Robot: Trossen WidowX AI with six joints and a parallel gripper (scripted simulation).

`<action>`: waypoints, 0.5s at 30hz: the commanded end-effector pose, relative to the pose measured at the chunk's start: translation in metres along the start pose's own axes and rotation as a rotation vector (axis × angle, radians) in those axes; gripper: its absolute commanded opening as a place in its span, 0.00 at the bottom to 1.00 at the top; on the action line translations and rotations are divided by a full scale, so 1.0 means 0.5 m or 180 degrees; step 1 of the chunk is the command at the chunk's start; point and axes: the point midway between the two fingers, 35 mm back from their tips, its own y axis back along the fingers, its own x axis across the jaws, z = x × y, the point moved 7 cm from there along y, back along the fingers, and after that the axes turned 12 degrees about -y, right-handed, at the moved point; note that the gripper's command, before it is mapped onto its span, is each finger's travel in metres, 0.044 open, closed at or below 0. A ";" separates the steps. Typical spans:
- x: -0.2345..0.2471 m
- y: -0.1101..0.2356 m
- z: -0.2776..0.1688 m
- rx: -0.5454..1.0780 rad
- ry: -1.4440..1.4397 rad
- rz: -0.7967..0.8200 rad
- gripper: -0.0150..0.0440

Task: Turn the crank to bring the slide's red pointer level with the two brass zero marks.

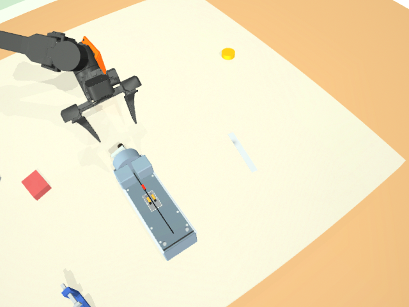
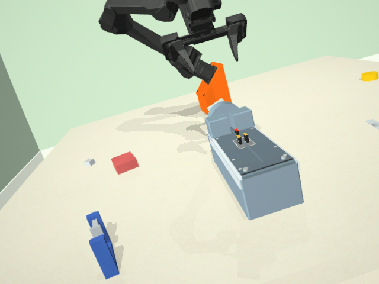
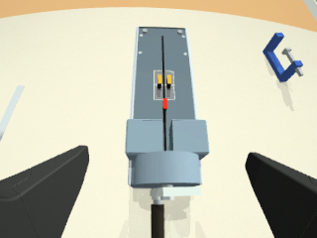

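Observation:
The grey-blue machine [image 1: 165, 218] [image 2: 263, 180] [image 3: 149, 59] lies on the cream mat. Its black crank handle [image 1: 119, 145] [image 3: 158, 224] sticks out of the round housing at the end nearest the arm. The red pointer [image 1: 143, 187] [image 2: 235, 130] [image 3: 164, 102] sits on the slot a little to the crank side of the two brass marks [image 1: 149, 199] [image 2: 238, 136] [image 3: 158, 79], not level with them. My gripper [image 1: 117, 132] [image 2: 214, 62] [image 3: 166, 153] is wide open and empty, raised above and behind the handle, clear of it.
A red block [image 1: 36, 184] [image 2: 124, 162] lies left of the machine. A blue clamp [image 1: 74, 295] [image 2: 102, 244] [image 3: 283, 62] stands near the front. A yellow disc [image 1: 227, 53] [image 2: 369, 76], a pale strip [image 1: 241, 151] [image 3: 10, 115] and a small white cube [image 2: 89, 162] lie farther off.

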 end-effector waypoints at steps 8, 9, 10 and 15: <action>0.013 -0.070 0.081 0.0063 -0.0232 -0.0110 1.00; 0.014 -0.078 0.088 0.0069 -0.0253 -0.0120 1.00; 0.015 -0.085 0.094 0.0074 -0.0274 -0.0129 1.00; 0.020 -0.117 0.121 0.0098 -0.0365 -0.0171 1.00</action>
